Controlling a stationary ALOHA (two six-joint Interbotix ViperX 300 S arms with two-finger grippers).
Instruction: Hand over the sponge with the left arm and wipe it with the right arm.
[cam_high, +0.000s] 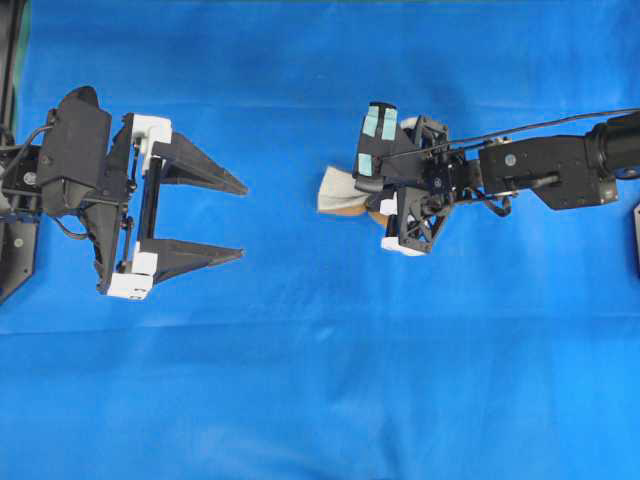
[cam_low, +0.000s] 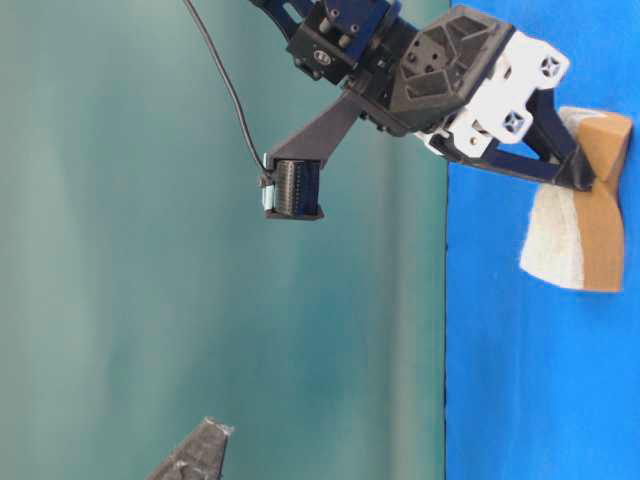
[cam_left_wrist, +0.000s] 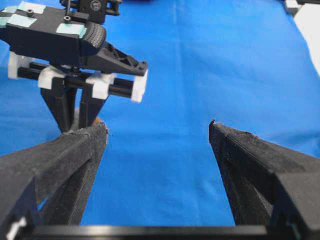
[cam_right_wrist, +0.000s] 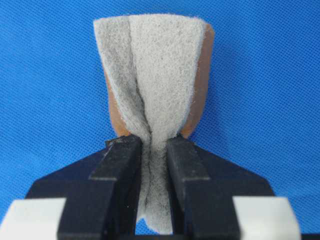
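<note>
Seen from above, the left arm (cam_high: 70, 165) is on the left side of the counter (cam_high: 320, 380) and the right arm (cam_high: 540, 170) comes in from the right side. The two arms face each other across the middle, well apart. The left tool (cam_high: 240, 220) points to the right, with nothing between its two fingers (cam_high: 200, 165). The right tool (cam_high: 365, 200) points to the left. The sponge (cam_high: 335, 192) sits between the right tool's fingers (cam_right_wrist: 117, 175), one finger on each side, and most of it sticks out past their tips. The sponge lies between the two tools, much nearer the right one, touching the counter.
</note>
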